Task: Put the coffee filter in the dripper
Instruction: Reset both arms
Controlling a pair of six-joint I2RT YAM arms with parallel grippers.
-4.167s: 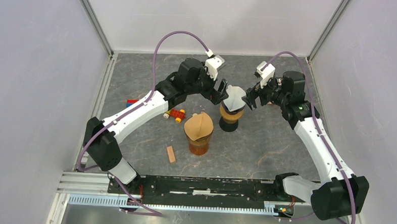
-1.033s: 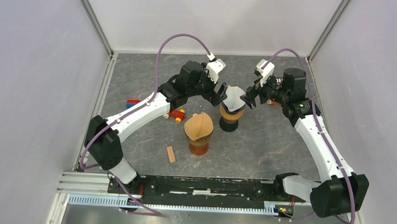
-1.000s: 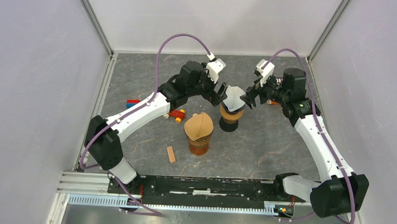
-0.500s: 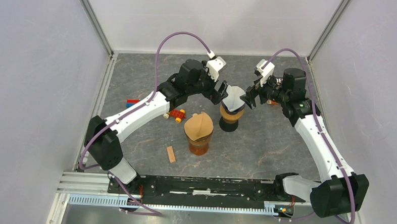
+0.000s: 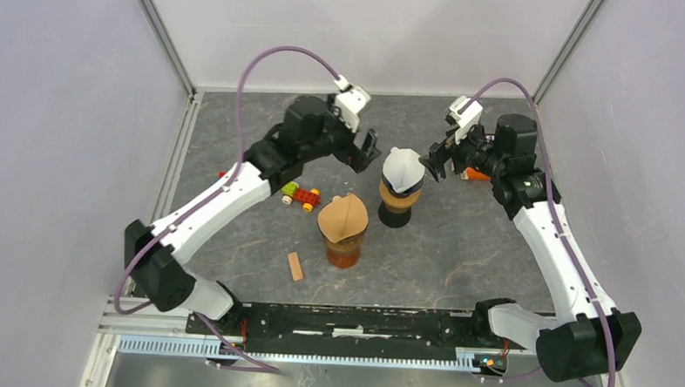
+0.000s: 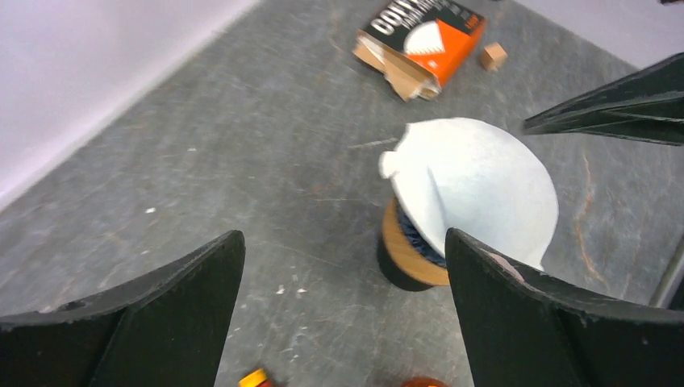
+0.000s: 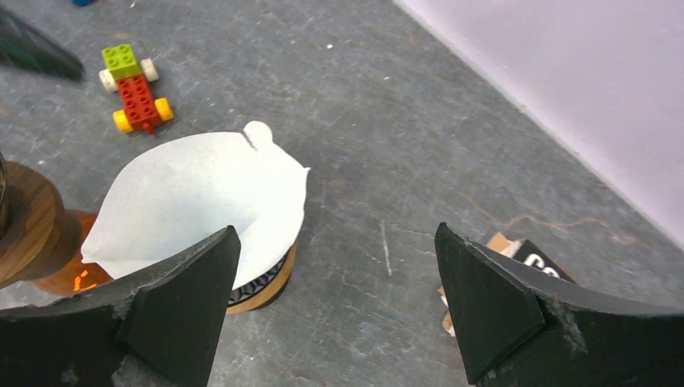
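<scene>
A white paper coffee filter (image 5: 403, 167) stands opened in the dripper (image 5: 398, 202), a cone with a wooden band on a black foot, at mid-table. My left gripper (image 5: 364, 150) hangs open just left of it, touching nothing. In the left wrist view the filter (image 6: 476, 185) and dripper (image 6: 406, 250) lie ahead of the right finger, and the gripper (image 6: 343, 238) is empty. My right gripper (image 5: 434, 162) is open just right of the filter. In the right wrist view the filter (image 7: 202, 193) sits past the left finger, and the gripper (image 7: 335, 230) holds nothing.
A second dripper with a brown filter (image 5: 343, 218) stands on an amber glass in front. A toy brick car (image 5: 300, 194) lies to the left and a wooden block (image 5: 295, 266) nearer me. An orange filter box (image 6: 421, 36) and a small wooden cube (image 6: 493, 56) lie behind the right gripper.
My left gripper has drawn back to the left, away from the filter. The right gripper has risen slightly. The white filter stays in the dripper, free of both.
</scene>
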